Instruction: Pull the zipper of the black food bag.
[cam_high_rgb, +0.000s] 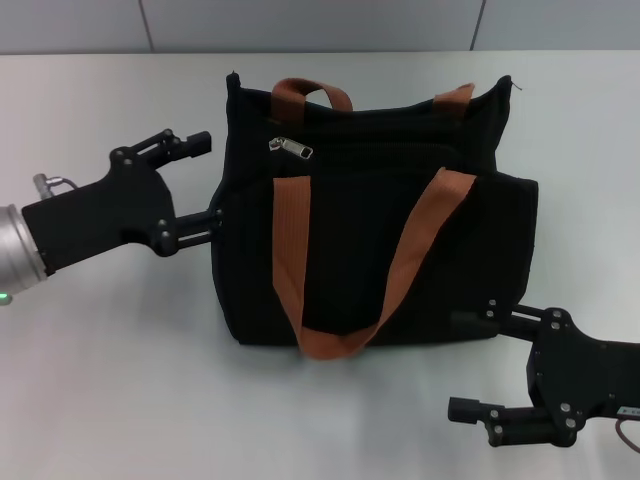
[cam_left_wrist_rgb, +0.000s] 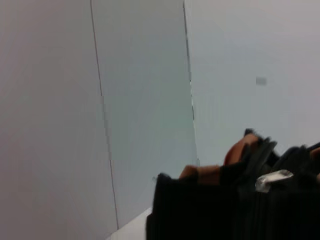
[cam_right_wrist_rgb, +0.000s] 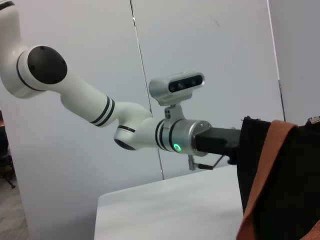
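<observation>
Head view: the black food bag (cam_high_rgb: 370, 240) stands on the white table (cam_high_rgb: 120, 380), its zipper (cam_high_rgb: 291, 148) lying on the top edge near the bag's left end. The left gripper (cam_high_rgb: 205, 187) is spread wide at the bag's left side, one finger touching the side panel, the zipper just beyond it. The right gripper (cam_high_rgb: 475, 360), also spread, sits at the bag's near right corner.

Left wrist view: the zipper (cam_left_wrist_rgb: 273, 180) glints atop the bag (cam_left_wrist_rgb: 210, 210).

Right wrist view: the bag's orange strap (cam_right_wrist_rgb: 265, 175) and the left arm (cam_right_wrist_rgb: 100, 110) beyond.
</observation>
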